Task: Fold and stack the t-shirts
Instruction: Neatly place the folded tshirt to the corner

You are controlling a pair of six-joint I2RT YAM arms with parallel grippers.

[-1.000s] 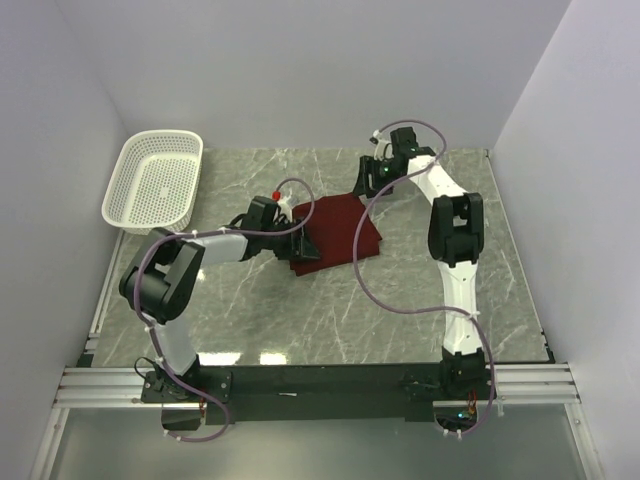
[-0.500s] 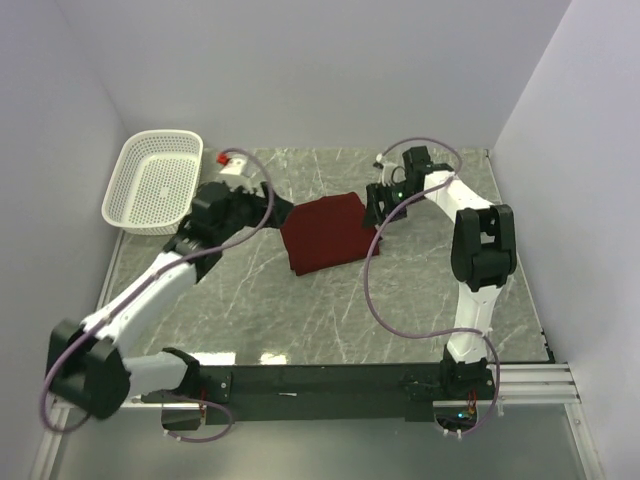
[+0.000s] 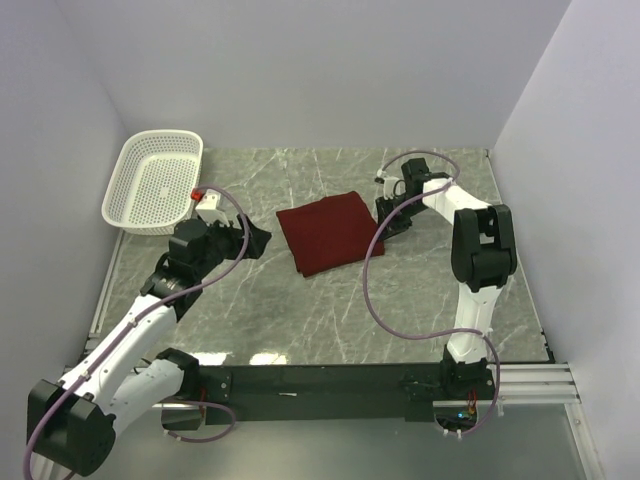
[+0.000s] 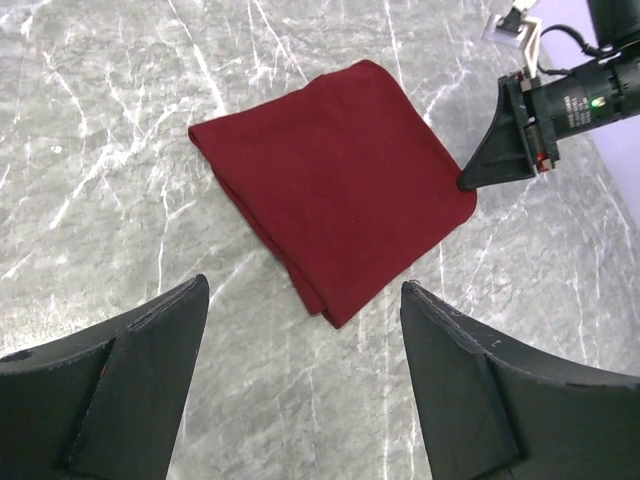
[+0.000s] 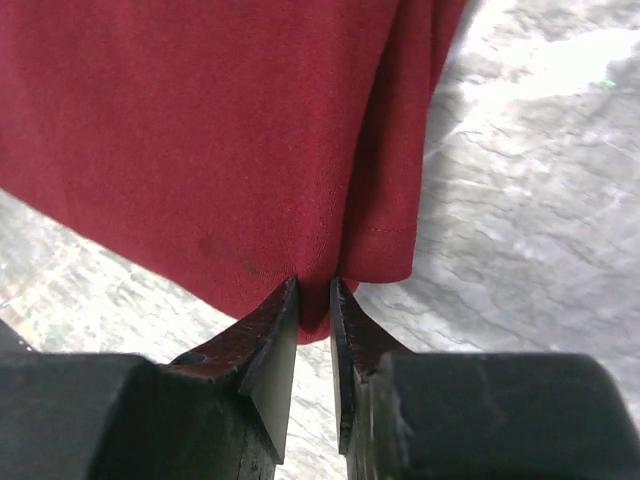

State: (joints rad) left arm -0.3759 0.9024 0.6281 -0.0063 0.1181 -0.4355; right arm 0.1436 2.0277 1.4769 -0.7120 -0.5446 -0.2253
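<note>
The maroon t-shirt (image 3: 325, 233) lies folded in a flat rectangle on the marble table, mid-back. It also shows in the left wrist view (image 4: 335, 190) and fills the right wrist view (image 5: 200, 130). My right gripper (image 3: 385, 222) is at the shirt's right corner; its jaws (image 5: 313, 285) are pinched shut on the cloth's folded edge. The left wrist view shows it too (image 4: 500, 150), touching that corner. My left gripper (image 3: 255, 240) is open and empty, a short way left of the shirt, above bare table (image 4: 300, 285).
A white perforated basket (image 3: 155, 180) stands at the back left corner, empty. Grey walls close in the table at the back and sides. Purple cables loop off both arms.
My left arm has pulled back to the left, off the shirt, and its gripper is open. The shirt now lies flat and folded. My right gripper has come down onto its right corner.
</note>
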